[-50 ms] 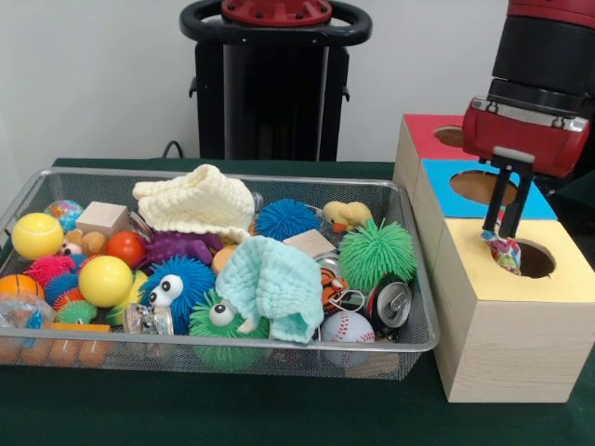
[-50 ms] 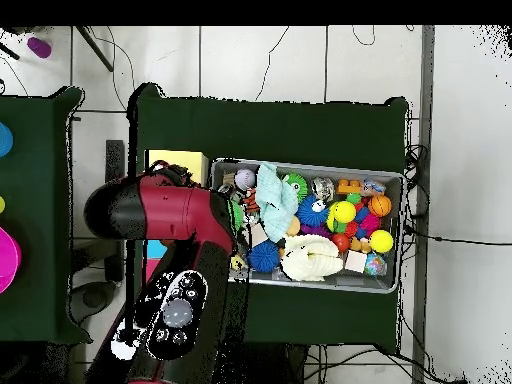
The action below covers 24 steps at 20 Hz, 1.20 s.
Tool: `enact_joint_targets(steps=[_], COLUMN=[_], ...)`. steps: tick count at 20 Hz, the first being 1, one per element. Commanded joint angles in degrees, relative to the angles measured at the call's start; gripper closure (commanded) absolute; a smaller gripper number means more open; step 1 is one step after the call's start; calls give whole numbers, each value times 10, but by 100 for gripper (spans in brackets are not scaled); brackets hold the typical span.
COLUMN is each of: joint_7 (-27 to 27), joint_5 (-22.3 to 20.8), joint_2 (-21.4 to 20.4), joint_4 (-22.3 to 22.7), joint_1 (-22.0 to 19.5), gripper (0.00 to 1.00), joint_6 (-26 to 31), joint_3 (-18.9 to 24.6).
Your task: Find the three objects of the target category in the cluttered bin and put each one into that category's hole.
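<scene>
While the overhead view hides it, the end effector pinches a multicoloured crumpled wrapper above the yellow hole.

**Arm reaching down, hand closed on a small item**

The red and black arm comes down from the upper right in the front view, wrist tilted. Its hand points down at a slant, two thin black fingers close together, pinching a small multicoloured piece at their tips. From overhead, the arm bends across itself, hiding the hand.
</scene>
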Motion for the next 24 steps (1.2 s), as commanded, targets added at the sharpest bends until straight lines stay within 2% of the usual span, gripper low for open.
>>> enact_joint_targets(steps=[1, 5, 16, 24], joint_7=[117, 112, 97, 91], joint_5=[42, 54, 51, 47], joint_2=[34, 32, 32, 34], joint_4=[64, 71, 63, 60], joint_1=[-18, -21, -17, -19], gripper=[100, 100, 100, 100], joint_6=[-11, -3, 23, 22], joint_3=[81, 87, 70, 68])
